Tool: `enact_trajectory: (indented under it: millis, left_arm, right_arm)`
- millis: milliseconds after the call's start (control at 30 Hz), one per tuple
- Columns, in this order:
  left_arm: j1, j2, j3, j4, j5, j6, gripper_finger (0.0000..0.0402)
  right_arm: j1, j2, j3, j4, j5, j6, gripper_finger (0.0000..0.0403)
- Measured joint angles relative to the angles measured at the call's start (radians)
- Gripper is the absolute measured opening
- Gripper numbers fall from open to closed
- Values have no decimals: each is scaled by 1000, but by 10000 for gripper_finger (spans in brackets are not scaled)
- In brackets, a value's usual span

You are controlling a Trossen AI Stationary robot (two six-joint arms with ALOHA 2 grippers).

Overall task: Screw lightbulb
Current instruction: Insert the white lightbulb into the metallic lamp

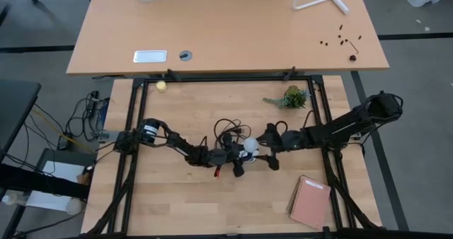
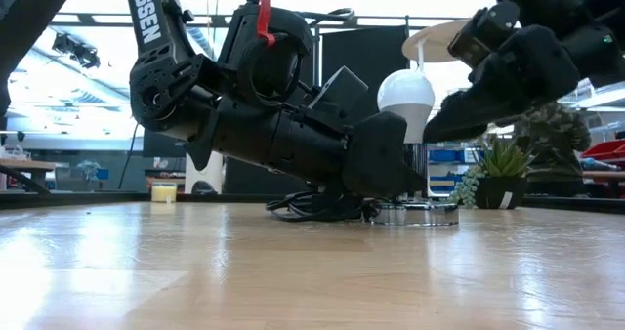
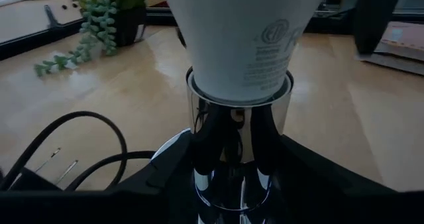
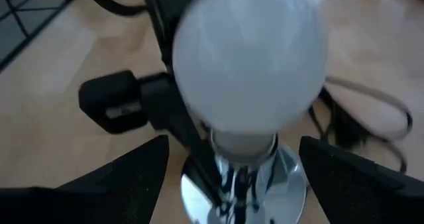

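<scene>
The white lightbulb (image 2: 405, 94) stands upright with its base in the silver socket (image 3: 232, 128). The socket's round disc (image 2: 418, 214) rests on the table, and a black cord (image 1: 226, 129) runs off from it. My left gripper (image 3: 232, 187) is low at the table and shut on the socket; it also shows in the high view (image 1: 237, 160). My right gripper (image 4: 233, 148) is open, one finger on each side of the bulb and clear of it. In the high view my right gripper (image 1: 267, 148) is just right of the bulb (image 1: 249, 146). My left gripper pinches the socket's chrome stem (image 3: 228, 174) between its two fingers, below the cup that holds the bulb. The fingers (image 3: 165, 181) come level from the table's left. The socket stands upright with its disc on the table.
A small potted plant (image 1: 290, 97) stands far right of the bulb. A pink notebook (image 1: 310, 201) lies near the front right. A yellowish candle stands at the far left. The cord loops (image 2: 312, 205) lie behind the socket.
</scene>
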Motion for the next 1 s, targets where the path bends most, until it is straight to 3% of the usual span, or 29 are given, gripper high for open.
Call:
enact_trajectory:
  millis: [300,600,867,1000]
  left_arm:
    - [-1,0,0,2,5,-8,198]
    - [0,0,0,-12,-82,-52,198]
    - [0,-1,-1,-16,-45,-31,198]
    - [-2,0,0,0,18,4,198]
  right_arm:
    - [9,0,0,44,-95,-19,347]
    - [139,0,0,18,-154,102,347]
    - [121,-8,0,-81,69,121,347]
    - [72,-8,0,-47,94,65,347]
